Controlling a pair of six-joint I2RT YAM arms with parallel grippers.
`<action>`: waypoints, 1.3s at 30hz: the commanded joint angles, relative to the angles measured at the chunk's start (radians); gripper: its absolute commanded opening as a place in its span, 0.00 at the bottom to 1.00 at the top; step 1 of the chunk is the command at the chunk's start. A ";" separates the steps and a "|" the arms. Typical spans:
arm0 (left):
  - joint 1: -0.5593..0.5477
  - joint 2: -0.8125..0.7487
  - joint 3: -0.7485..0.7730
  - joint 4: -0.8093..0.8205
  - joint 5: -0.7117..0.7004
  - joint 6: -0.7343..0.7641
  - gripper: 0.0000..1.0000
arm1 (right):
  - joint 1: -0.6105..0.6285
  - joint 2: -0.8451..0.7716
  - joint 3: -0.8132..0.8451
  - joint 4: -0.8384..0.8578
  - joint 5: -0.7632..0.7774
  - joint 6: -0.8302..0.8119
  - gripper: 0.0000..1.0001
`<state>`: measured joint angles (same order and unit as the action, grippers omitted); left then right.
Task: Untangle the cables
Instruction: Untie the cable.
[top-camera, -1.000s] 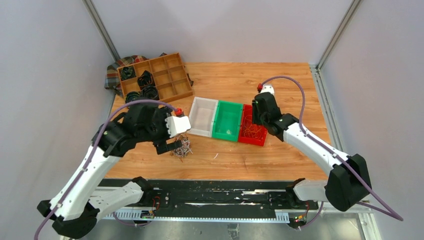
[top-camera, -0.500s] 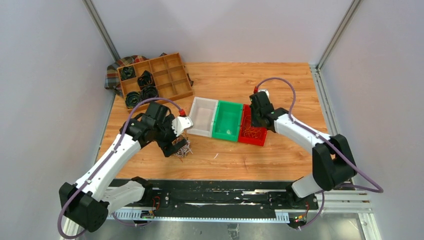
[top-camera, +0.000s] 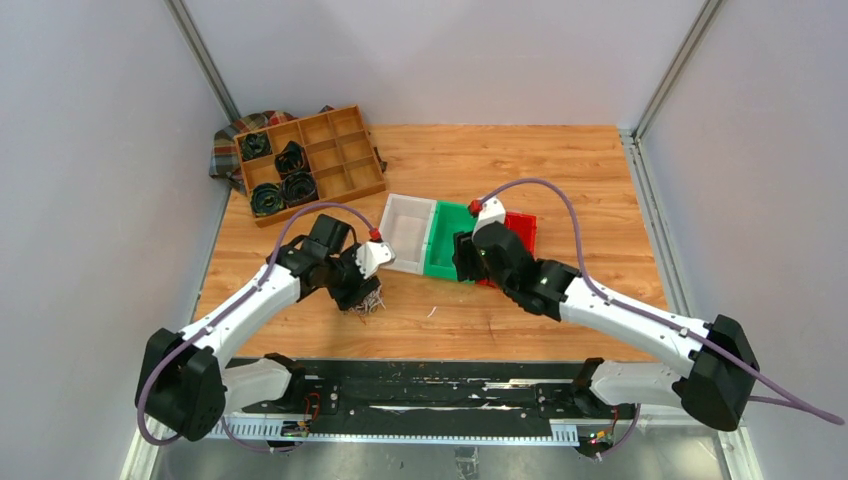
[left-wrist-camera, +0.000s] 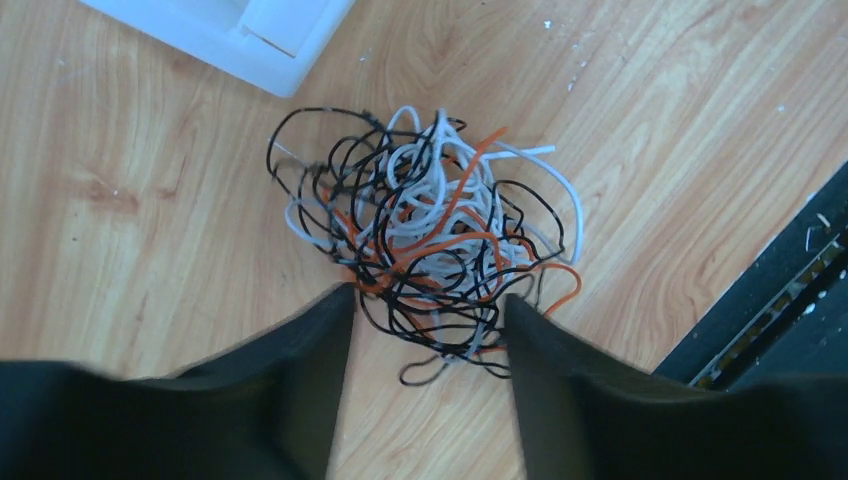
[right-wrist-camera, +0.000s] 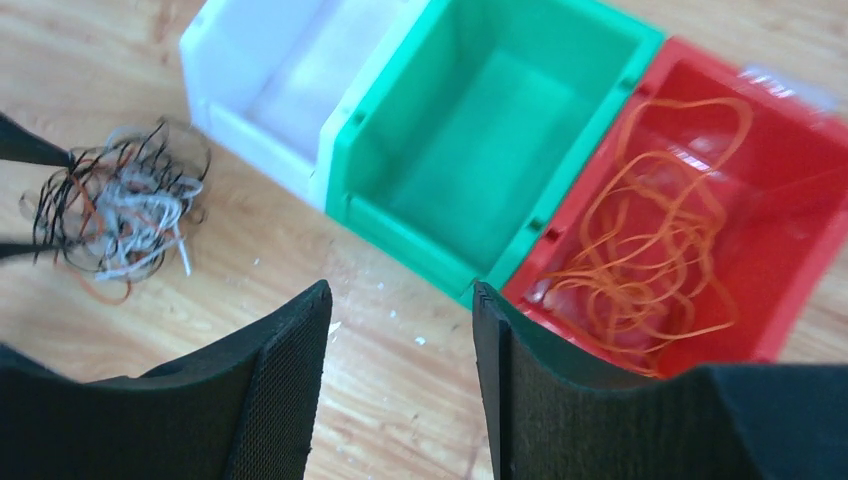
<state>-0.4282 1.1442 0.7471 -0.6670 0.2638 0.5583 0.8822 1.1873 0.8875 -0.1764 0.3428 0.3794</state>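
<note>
Left gripper (left-wrist-camera: 428, 300) is held parted astride the edge of the cables (left-wrist-camera: 430, 220), heaped on the table (left-wrist-camera: 150, 150) beside a white bin (left-wrist-camera: 240, 30), while right gripper (right-wrist-camera: 400, 295) is held open, empty.

A wooden table (top-camera: 560, 170) holds three open plastic boxes in a row, walls touching: a white bin (top-camera: 405, 232) on the left, a green bin (right-wrist-camera: 500, 110) in the middle, a red bin (right-wrist-camera: 790, 200) on the right. At the far left corner, a wooden tray (top-camera: 347, 150) of square compartments holds black coiled rolls (top-camera: 283, 177) and lies partly on a plaid cloth (top-camera: 224, 150)
</note>
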 joint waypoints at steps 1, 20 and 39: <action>0.011 0.009 -0.005 0.074 -0.008 0.002 0.51 | 0.114 -0.022 -0.090 0.122 0.008 0.046 0.54; 0.025 -0.191 0.222 -0.247 0.241 0.023 0.06 | 0.221 0.111 -0.171 0.615 -0.403 -0.116 0.54; 0.025 -0.228 0.221 -0.258 0.333 -0.106 0.05 | 0.302 0.226 -0.130 0.696 -0.285 -0.122 0.65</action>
<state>-0.4080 0.9558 0.9722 -0.9237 0.5140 0.4706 1.1629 1.3952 0.7555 0.4690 -0.0147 0.2852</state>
